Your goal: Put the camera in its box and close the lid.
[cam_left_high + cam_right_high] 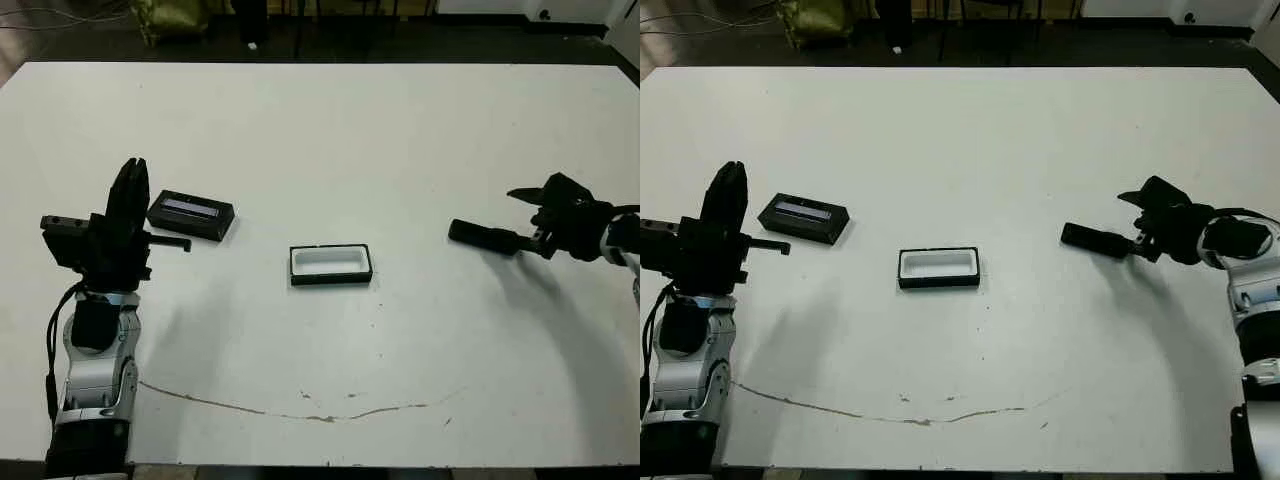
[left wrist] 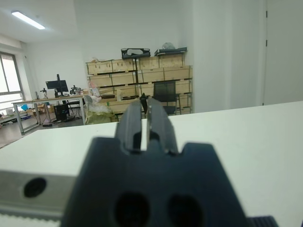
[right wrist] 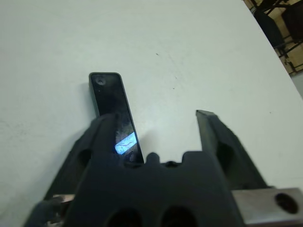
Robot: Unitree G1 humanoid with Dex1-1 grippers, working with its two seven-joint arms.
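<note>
Reaching with fingers spread, right claw point(image 3: 158, 135) has one finger over the camera point(image 3: 111, 111), ungripped; next: pinch, carry to box point(image 1: 331, 265).

Left claw point(image 2: 146, 124), pinched together and empty, idles raised beside the lid point(image 1: 191, 214).

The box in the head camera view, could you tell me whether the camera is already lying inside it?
No, the box shows only its bare white lining, while the camera lies on the table by the right gripper.
</note>
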